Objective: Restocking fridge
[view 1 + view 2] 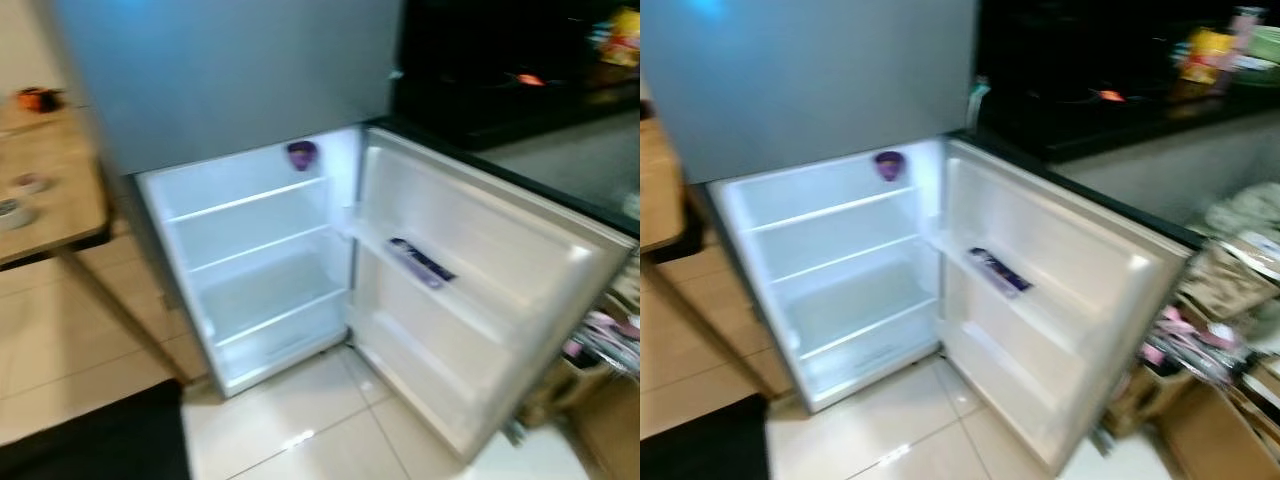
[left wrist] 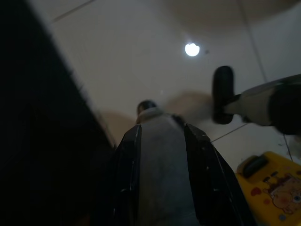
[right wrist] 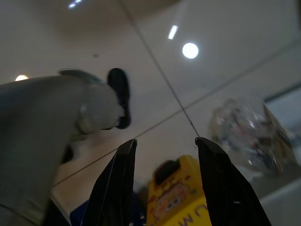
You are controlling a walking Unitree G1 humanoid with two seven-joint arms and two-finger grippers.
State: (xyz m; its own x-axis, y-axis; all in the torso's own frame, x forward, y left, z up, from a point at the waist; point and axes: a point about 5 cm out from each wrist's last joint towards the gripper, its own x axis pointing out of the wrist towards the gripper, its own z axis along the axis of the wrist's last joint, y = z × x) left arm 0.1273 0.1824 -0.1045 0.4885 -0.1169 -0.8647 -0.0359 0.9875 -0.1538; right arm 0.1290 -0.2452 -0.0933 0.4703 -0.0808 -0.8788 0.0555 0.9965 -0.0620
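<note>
Two arms hang low by the floor right now, so you have nothing in hand yet. Your right end effector [image 3: 164, 179] has its two black fingers apart, with only air between them. Past them you can see a yellow box [image 3: 181, 197] with a cartoon on it, low down near the floor tiles [image 3: 225, 28]. A clear crinkly bag [image 3: 247, 134] lies just beside it. These could be the things to put away, but that is only a guess.

Your left end effector [image 2: 162, 174] looks open, the fingers apart with a gap you can see. It is dark there, so look again if it matters. The same yellow box [image 2: 275, 188] peeks in at the edge of that wrist view.

Now look ahead. The fridge [image 1: 250, 260] stands with its lower door [image 1: 470, 290] swung wide open to your right. That is good, because you can reach straight in. The white shelves [image 1: 250, 200] are almost bare. One small purple thing [image 1: 302, 154] sits at the back of the top shelf. A flat dark packet [image 1: 422, 263] lies in the door rack [image 1: 430, 285]. So there is lots of room, and the job looks like it is only starting.

A wooden tabletop [image 1: 60, 200] with small things on it stands to your left. Boxes and bags [image 1: 1210, 330] are piled behind the open door, on your right.

Everything is a bit blurry, so wait until you stand steady. Then you will likely need to bend down for the yellow box first
</note>
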